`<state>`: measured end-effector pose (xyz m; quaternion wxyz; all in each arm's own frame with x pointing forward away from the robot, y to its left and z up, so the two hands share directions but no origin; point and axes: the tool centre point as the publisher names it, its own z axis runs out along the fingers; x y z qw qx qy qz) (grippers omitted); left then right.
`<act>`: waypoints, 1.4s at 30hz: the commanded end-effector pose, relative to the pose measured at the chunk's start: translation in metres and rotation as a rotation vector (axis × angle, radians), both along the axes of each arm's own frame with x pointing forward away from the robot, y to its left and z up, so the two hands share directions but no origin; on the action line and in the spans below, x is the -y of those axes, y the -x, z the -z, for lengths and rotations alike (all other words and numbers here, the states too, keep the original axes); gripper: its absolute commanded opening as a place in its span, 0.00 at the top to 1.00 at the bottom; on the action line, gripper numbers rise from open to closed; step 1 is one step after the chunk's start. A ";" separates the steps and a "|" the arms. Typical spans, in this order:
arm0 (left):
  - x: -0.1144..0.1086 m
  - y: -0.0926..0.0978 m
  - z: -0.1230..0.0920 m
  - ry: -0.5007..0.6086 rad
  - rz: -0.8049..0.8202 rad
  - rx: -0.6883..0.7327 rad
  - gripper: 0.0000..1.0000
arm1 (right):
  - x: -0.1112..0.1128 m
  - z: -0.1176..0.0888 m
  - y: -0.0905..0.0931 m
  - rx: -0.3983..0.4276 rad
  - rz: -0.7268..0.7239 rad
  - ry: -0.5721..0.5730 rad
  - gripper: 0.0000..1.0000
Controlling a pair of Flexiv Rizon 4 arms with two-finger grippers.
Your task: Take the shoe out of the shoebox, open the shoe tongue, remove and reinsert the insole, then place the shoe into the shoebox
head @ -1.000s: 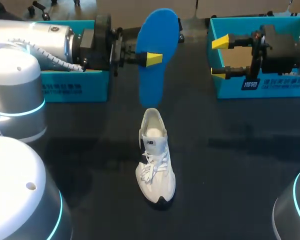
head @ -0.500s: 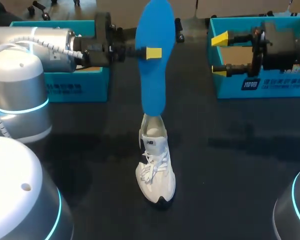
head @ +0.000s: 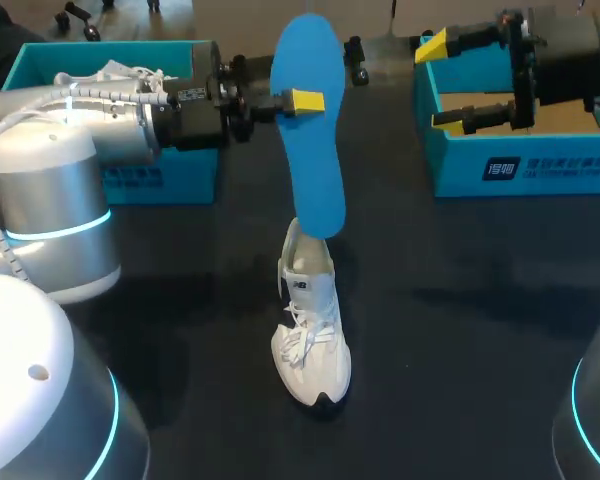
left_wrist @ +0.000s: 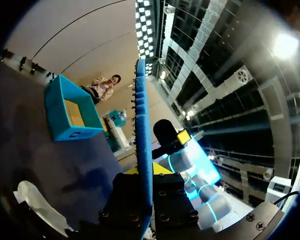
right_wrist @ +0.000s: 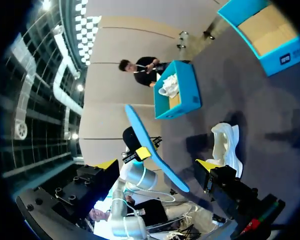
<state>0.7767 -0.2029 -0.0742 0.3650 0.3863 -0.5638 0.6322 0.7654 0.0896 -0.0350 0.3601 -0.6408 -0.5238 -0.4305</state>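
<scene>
Blue insole upright, pinched in our left gripper, lower end over heel of white shoe; contact unclear. Shoe on dark table. Our right gripper spread wide, holding nothing, over right shoebox.

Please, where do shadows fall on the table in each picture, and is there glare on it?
Head view: soft shadows lie on the table on both sides of the shoe, and no glare shows on its dark surface. Left wrist view: one dark patch lies on the table between the shoe and the insole. Right wrist view: shadows lie on the table next to the shoe.
</scene>
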 end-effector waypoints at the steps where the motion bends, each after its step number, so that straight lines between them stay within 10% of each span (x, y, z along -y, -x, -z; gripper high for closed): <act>1: 0.002 0.006 -0.001 0.061 -0.085 -0.372 1.00 | -0.007 -0.012 -0.004 -0.052 -0.005 0.192 0.00; 42: 0.013 -0.006 0.008 -0.020 0.234 -0.517 1.00 | -0.061 -0.070 -0.005 -0.296 -0.088 0.712 0.00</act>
